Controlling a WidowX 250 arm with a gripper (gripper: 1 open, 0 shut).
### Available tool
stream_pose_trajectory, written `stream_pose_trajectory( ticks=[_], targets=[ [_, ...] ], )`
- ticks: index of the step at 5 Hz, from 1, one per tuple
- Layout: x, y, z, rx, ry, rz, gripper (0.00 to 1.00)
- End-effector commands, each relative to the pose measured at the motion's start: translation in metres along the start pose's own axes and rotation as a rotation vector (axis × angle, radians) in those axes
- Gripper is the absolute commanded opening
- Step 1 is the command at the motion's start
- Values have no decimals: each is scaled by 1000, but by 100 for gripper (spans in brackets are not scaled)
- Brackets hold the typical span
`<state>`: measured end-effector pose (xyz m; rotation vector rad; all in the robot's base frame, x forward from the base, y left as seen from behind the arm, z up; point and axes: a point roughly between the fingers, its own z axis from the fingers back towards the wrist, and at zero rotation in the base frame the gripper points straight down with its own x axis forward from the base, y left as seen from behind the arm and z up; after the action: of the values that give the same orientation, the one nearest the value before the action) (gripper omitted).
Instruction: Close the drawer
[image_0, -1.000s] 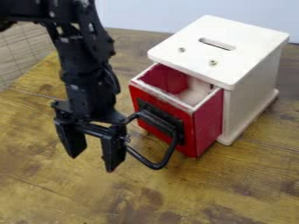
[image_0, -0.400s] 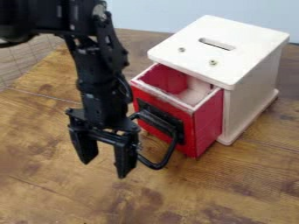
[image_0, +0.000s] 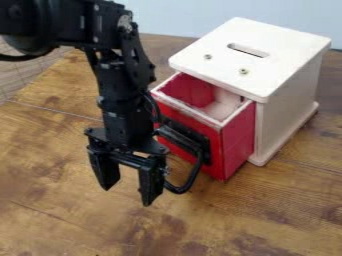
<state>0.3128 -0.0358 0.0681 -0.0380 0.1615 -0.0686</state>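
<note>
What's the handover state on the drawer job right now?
Claw: open, nothing between its fingers, pointing down in front of the drawer, beside the handle's left side as the camera sees it. Can't tell from this view whether it touches the handle.
Drawer: red, pulled out of the white cabinet, its inside visible from above.
Handle: black loop on the drawer's front, sticking out toward the camera, partly hidden by the arm.
Done: arm is down at the drawer front; no closing finished.
Left: push the drawer fully in. I'd check clearance to the handle loop first, as it could snag.
</note>
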Motion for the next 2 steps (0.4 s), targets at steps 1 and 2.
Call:
stream_pose_trajectory(
  ticks=[1, 2],
  targets=[
    [10, -11, 12, -3, -54, -30, 100],
    [15, -13, 8, -4, -56, -35, 100]
  ],
)
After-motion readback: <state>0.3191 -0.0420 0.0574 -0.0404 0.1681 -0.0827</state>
